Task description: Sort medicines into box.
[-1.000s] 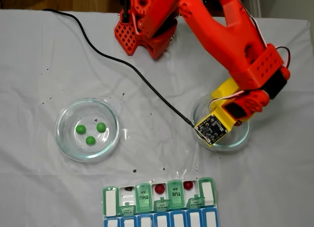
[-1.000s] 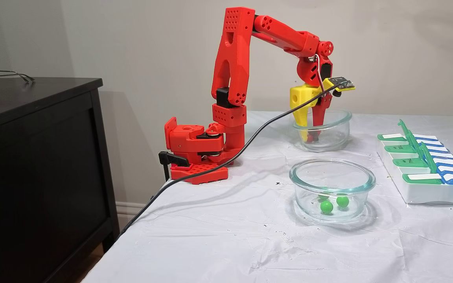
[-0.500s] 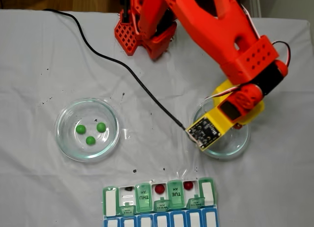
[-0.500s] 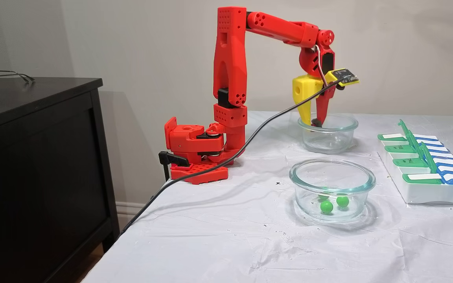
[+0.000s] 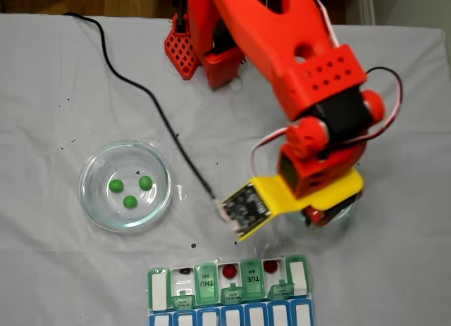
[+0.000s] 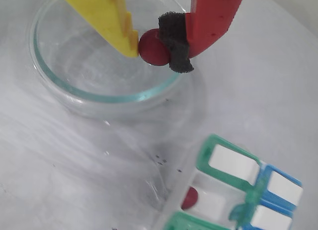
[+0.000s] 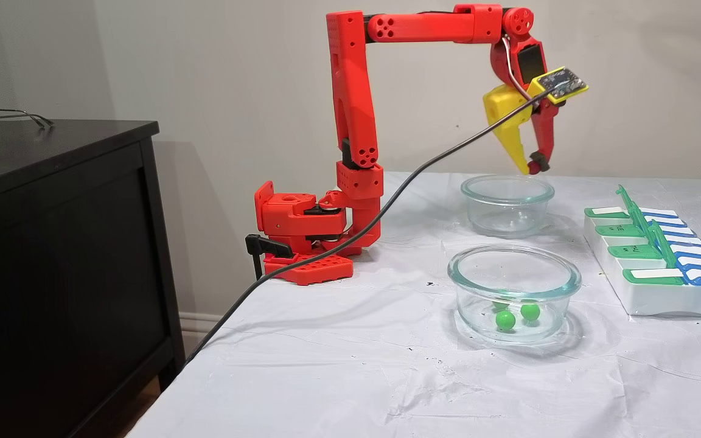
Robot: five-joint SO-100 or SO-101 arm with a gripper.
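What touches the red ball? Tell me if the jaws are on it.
Touching. In the wrist view the red ball sits pinched between the yellow jaw's tip and the red jaw's black pad, above the glass bowl.

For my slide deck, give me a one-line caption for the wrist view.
Gripper pinches a glossy red ball above the round clear glass bowl, near the green-lidded pill organizer.

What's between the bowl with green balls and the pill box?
Just bare white cloth, seen in both fixed views, from bowl to pill box.
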